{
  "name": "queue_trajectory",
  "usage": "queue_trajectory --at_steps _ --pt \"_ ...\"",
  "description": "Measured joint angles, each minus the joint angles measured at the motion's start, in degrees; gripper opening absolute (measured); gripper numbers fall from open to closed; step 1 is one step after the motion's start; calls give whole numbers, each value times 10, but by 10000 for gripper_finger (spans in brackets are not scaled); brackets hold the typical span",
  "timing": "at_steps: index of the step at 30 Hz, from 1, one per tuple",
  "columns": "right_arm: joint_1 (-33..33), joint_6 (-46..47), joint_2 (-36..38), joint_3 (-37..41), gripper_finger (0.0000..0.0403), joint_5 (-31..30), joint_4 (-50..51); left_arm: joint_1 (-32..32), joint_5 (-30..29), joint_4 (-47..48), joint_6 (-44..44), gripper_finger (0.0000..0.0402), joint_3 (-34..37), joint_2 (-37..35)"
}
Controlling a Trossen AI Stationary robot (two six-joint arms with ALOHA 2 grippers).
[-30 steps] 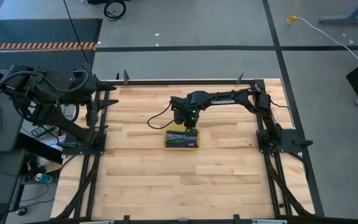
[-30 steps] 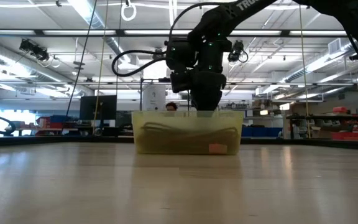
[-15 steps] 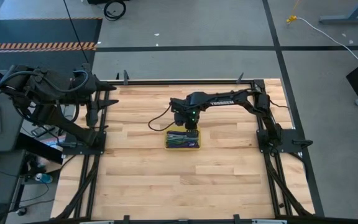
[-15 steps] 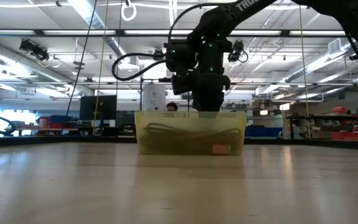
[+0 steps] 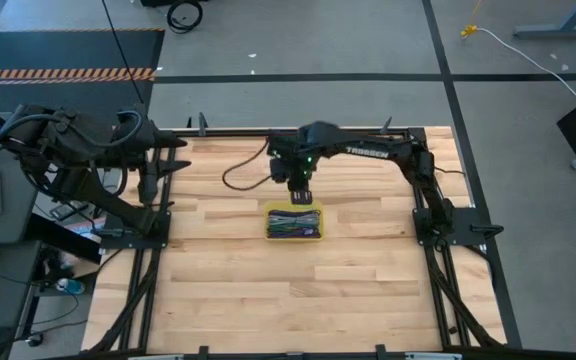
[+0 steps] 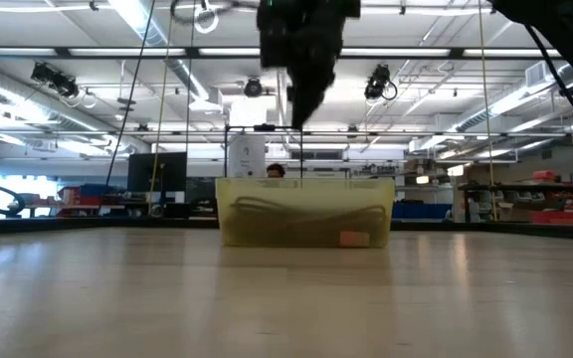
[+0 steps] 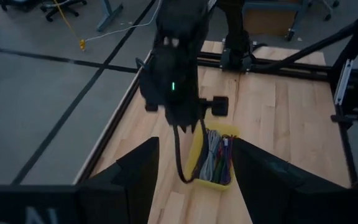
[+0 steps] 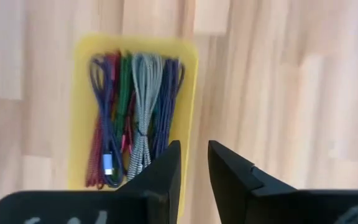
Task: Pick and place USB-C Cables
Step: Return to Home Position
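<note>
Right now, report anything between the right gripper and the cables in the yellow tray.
Nothing visible does. The right gripper hangs open above the small yellow rectangular tray holding the bundled coloured USB-C cables. The left gripper waits at the table's left edge.

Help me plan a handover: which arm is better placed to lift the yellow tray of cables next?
Right, probably. The right gripper hovers above the tray, by its back rim; the left gripper waits at the left edge of the table, far from it.
</note>
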State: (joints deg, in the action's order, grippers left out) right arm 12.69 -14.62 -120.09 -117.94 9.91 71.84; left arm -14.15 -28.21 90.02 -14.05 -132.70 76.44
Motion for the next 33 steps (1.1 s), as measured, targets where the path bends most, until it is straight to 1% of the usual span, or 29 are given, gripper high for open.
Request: queue_trajectory --at_steps 3,5,6,10,12,14,16,17,22,25,27,29,33 --pt "0 -8 0 -90 85 -20 53 0 0 -1 -2 208 0 0" --pt "0 -17 0 -159 85 -55 82 3 -1 -16 23 208 -1 0" --pt "0 -19 7 -173 85 -74 75 5 -1 -28 40 208 -1 0" --pt "-2 -28 122 -100 85 -148 -28 0 -2 -29 67 208 -1 -3" --pt "-2 -22 173 -92 85 -177 -41 0 -1 -8 76 208 -2 -8" --pt "-1 -21 220 -92 85 -187 -47 0 0 1 70 208 1 -12" --pt "-2 -21 266 -92 85 -190 -46 0 3 1 72 208 4 -23" --pt "-3 -21 289 -92 85 -189 -47 -2 13 0 76 208 4 -29" --pt "-8 4 392 -92 85 -186 -60 -4 122 0 106 208 4 -70" --pt "-8 19 442 -92 85 -160 -66 -4 165 0 119 208 17 -104" --pt "-8 17 470 -92 85 -136 -65 -4 169 -2 121 208 44 -135" --pt "-8 11 494 -92 85 -115 -62 -4 169 -10 121 208 86 -172" --pt "-8 32 527 -91 85 -73 -64 -3 169 -74 124 208 206 -253"
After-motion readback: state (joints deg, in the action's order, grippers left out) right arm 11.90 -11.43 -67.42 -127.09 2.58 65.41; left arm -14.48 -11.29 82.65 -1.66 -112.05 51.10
